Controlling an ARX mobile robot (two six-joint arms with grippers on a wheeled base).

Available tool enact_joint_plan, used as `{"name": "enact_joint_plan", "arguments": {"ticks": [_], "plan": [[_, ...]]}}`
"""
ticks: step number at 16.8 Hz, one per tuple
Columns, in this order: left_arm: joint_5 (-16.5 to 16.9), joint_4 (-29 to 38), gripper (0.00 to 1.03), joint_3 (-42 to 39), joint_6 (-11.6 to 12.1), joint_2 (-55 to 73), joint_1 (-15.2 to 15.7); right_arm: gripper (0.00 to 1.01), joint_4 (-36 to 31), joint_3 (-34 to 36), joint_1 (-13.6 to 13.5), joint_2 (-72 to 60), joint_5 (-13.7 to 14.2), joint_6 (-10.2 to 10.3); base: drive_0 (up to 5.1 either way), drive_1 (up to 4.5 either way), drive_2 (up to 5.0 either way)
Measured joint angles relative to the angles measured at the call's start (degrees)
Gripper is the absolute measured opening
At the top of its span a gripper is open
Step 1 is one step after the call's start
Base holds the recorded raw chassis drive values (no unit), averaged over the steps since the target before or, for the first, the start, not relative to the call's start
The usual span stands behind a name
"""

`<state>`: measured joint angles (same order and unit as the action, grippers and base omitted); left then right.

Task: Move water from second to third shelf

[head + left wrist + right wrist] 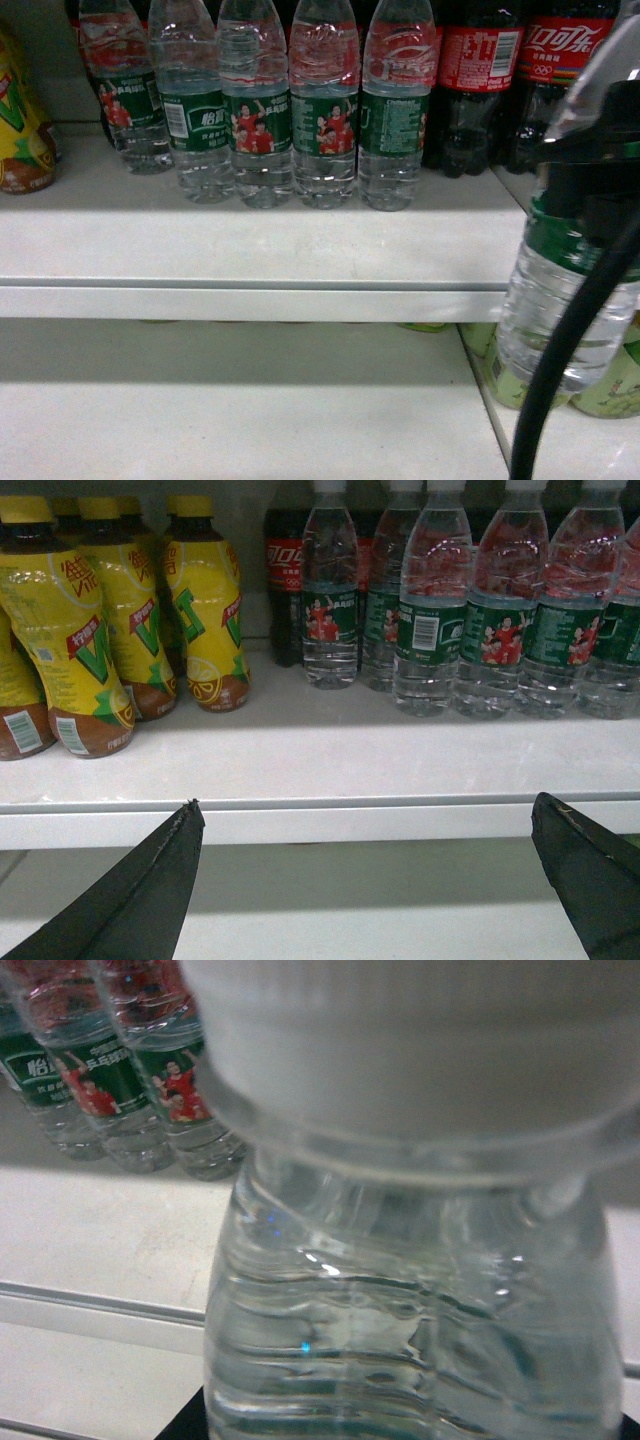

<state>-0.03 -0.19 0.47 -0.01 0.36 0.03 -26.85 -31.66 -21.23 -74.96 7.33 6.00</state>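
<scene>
Close to the lens in the right wrist view, held water bottle (pixel 420 1260) fills the frame, white cap at top, ribbed clear body below. Head view: same bottle (pixel 560 300) at right edge, hanging in front of the shelf lip, its base down at the lower shelf level, near green-labelled bottles (pixel 610 385) behind it. Right gripper (pixel 590 165) is dark, wrapped round the neck area above the green label; looks clamped on the bottle, though fingertips aren't clearly visible. Black cable (pixel 560 350) crosses in front.

Left to right on upper shelf (pixel 250 250): yellow tea bottles (pixel 90 630), cola bottle (pixel 283 580), row of water bottles (pixel 260 110), more cola (pixel 520 70) at upper right. Left gripper (pixel 365 880) sits at bottom of the left wrist view, fingers (pixel 150 890) spread wide, empty, just below the shelf edge.

Step in hand, as I judge: lowering the held water onto the lower shelf (pixel 230 400). Do it well: keep bottle upright, clear the shelf lip, set the base flat on bare white surface left of the green-labelled bottles, don't knock them, release only once it stands.

Surface: white, matte shelves, slightly scuffed. Dim store-type lighting, shadow under the upper shelf.
</scene>
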Motion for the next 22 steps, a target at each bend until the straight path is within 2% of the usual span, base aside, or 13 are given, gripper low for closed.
{"name": "enact_joint_plan", "arguments": {"ticks": [2,5,6,8,10,13,17,21,22], "plan": [[0.0,0.0,0.98,0.0,0.0,0.0,0.0,0.44,5.99,3.54,4.28,11.56,-0.7,0.09,0.0,0.0,0.0],[0.0,0.0,0.98,0.0,0.0,0.0,0.0,0.44,12.68,4.87,8.26,21.84,-1.05,0.7,0.0,0.0,0.0],[0.0,0.0,0.98,0.0,0.02,0.0,0.0,0.43,15.37,5.18,9.6,25.44,-1.49,1.14,0.0,0.0,0.0],[0.0,0.0,0.98,0.0,0.0,0.0,0.0,0.43,21.81,5.57,14.23,33.83,-3.56,2.64,0.0,0.0,0.0],[0.0,0.0,0.98,0.0,0.02,0.0,0.0,0.43,26.71,5.57,17.27,39.54,-4.04,3.67,0.0,0.0,0.0],[0.0,-0.02,0.98,0.0,0.0,0.0,0.0,0.43,31.23,5.62,17.29,44.04,-4.61,4.72,0.0,0.0,0.0],[0.0,0.0,0.98,0.0,0.0,0.0,0.0,0.43,32.0,5.73,16.55,45.13,-4.33,5.16,0.0,0.0,0.0],[0.0,0.0,0.98,0.0,0.02,0.0,0.0,0.43,32.59,5.95,11.67,46.4,-3.78,6.23,0.0,0.0,0.0],[0.0,0.0,0.98,0.0,0.0,0.0,0.0,0.43,32.68,5.95,11.45,46.86,-3.78,6.38,0.0,0.0,0.0]]}}
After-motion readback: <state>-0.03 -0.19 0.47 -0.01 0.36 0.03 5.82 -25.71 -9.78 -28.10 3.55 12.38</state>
